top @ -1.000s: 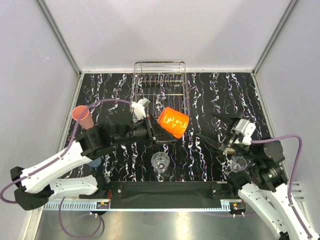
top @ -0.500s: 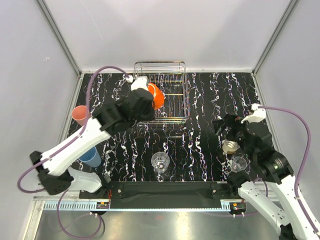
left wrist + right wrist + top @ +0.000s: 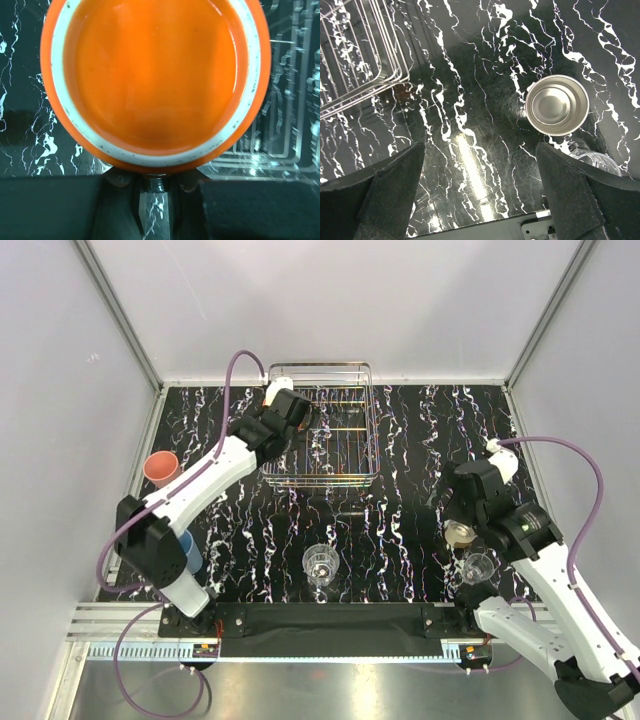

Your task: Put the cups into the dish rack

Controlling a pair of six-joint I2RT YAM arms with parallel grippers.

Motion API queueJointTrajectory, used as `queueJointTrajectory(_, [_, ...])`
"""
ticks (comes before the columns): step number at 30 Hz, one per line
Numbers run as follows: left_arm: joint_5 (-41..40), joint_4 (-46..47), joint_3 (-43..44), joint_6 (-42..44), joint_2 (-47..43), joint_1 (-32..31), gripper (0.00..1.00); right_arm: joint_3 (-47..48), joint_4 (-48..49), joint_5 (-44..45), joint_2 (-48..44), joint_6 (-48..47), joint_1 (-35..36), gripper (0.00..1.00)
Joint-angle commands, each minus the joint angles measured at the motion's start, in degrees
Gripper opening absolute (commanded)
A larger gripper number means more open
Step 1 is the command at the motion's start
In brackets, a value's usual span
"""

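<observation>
While clamping the orange mug over the rack's left edge in the left gripper, risks catching wire and tipping outside if released; holds right gripper spread, empty, near the steel cup.

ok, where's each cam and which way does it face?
Top external: above, behind the bases, looking down on the black marbled table; left arm, right arm show.
Left wrist: on the left pincer, looking at the white-ringed underside of the orange mug it grips.
Right wrist: over the open right pincer, looking down at the shiny steel cup.
Shared: top and right wrist both show that cup and the silver wire dish rack.
</observation>
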Motion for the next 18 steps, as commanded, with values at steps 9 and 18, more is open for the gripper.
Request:
queueJointTrajectory(9, [-6.22, 6.87, 3.13, -4.76, 11.35, 1.55, 0.00, 1.84, 1.88, 1.00, -6.75, 2.00, 0.36, 1.00])
queueJointTrajectory(18, [-4.82, 9.59, 2.69, -5.56, 15.83, 4.01, 0.00, 1.75, 1.96, 1.44, -10.35, 1.22, 0.27, 1.00])
